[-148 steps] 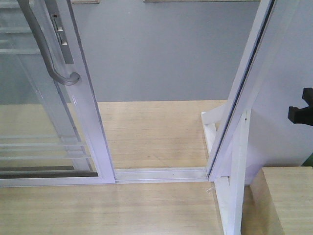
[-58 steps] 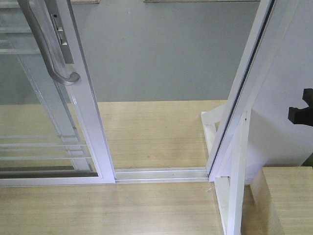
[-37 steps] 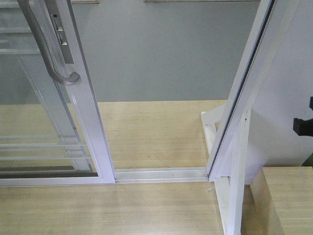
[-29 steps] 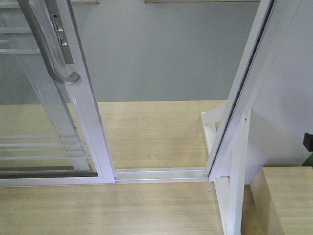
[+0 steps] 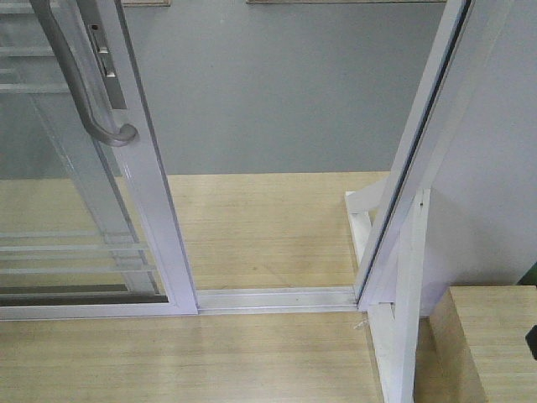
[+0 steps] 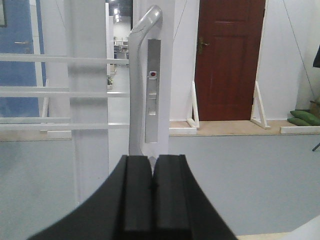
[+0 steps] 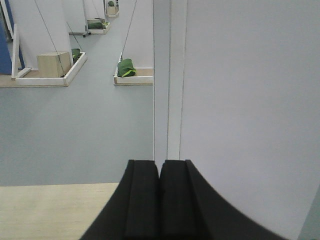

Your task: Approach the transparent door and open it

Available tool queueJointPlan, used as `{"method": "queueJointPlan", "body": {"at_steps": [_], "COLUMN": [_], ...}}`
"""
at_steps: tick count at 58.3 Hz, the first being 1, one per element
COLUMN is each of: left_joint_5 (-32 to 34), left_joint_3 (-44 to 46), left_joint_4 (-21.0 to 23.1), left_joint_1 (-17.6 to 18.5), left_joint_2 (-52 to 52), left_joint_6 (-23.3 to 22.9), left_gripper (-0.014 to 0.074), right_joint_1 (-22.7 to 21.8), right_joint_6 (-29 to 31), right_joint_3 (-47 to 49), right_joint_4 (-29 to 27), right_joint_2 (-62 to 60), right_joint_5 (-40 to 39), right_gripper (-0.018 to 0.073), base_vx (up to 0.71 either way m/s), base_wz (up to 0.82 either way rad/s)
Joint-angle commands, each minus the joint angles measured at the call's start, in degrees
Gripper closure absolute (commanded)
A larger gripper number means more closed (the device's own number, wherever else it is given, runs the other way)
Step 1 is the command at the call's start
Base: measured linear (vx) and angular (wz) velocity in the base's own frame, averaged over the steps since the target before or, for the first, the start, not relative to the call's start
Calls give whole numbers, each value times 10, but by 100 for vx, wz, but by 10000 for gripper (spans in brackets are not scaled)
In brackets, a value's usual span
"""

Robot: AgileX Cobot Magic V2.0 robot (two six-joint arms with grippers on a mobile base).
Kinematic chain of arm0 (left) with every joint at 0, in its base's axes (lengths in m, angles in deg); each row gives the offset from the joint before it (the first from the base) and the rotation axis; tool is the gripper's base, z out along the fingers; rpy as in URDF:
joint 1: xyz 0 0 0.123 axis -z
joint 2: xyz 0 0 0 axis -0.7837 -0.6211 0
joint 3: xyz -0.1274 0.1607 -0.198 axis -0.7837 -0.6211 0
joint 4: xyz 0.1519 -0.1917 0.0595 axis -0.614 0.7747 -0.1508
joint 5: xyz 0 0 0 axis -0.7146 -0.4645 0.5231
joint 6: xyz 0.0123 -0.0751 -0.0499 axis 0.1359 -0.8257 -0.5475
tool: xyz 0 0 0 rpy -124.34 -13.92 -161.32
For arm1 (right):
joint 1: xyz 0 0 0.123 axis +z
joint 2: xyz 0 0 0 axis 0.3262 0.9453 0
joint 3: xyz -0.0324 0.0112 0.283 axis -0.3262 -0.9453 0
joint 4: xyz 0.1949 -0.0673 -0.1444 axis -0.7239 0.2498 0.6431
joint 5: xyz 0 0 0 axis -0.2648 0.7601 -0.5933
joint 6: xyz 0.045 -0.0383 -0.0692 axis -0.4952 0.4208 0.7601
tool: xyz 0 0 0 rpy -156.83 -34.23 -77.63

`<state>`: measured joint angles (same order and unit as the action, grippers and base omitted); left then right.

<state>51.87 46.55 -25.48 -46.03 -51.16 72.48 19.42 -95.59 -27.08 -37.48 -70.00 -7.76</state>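
Observation:
The transparent door (image 5: 144,180) stands at the left of the front view: clear glass in a glossy white frame, slid aside from a gap. Its curved grey handle (image 5: 77,75) runs down the stile. In the left wrist view the handle (image 6: 139,75) and a lock plate (image 6: 153,92) rise straight ahead, just beyond my left gripper (image 6: 151,165), which is shut on nothing. My right gripper (image 7: 160,167) is also shut and empty, facing the white jamb (image 7: 170,75). Only a dark bit of the right arm (image 5: 532,342) shows in the front view.
A floor track (image 5: 277,298) crosses the gap to the white jamb (image 5: 419,168) and its brace. A wooden box (image 5: 495,344) sits low at the right. Beyond lie grey floor, a brown door (image 6: 227,60), green bags (image 7: 126,67) and a small crate (image 7: 52,64).
In the front view the right gripper has dropped from mid-height at the right edge to the lower right corner, almost out of sight. The door has not moved.

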Motion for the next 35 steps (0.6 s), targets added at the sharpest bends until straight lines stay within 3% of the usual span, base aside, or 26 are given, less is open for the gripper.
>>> {"method": "queueJointPlan", "body": {"at_steps": [1, 7, 12, 21, 35], "left_joint_5": [49, 49, 49, 49, 49], "left_joint_3": [-16, -16, -16, -16, -16], "left_joint_4": [1, 1, 1, 1, 1], "left_joint_1": [2, 2, 2, 2, 2], "left_joint_2": [7, 7, 7, 7, 7], "left_joint_6": [-4, -4, -4, -4, -4], "left_gripper": [602, 602, 602, 602, 602], "right_joint_1": [-3, -6, -26, -73, -77], "right_joint_6": [84, 141, 153, 160, 120], "right_joint_3": [-11, -50, -57, -57, -57], "right_joint_4": [-36, -102, -163, -163, -160], "right_joint_2": [-22, -48, -61, -67, -67], "right_joint_5": [-77, -127, -134, -135, -135], "right_gripper": [564, 564, 564, 564, 564], "base_vx": [0, 0, 0, 0, 0], "base_wz": [0, 0, 0, 0, 0]}}
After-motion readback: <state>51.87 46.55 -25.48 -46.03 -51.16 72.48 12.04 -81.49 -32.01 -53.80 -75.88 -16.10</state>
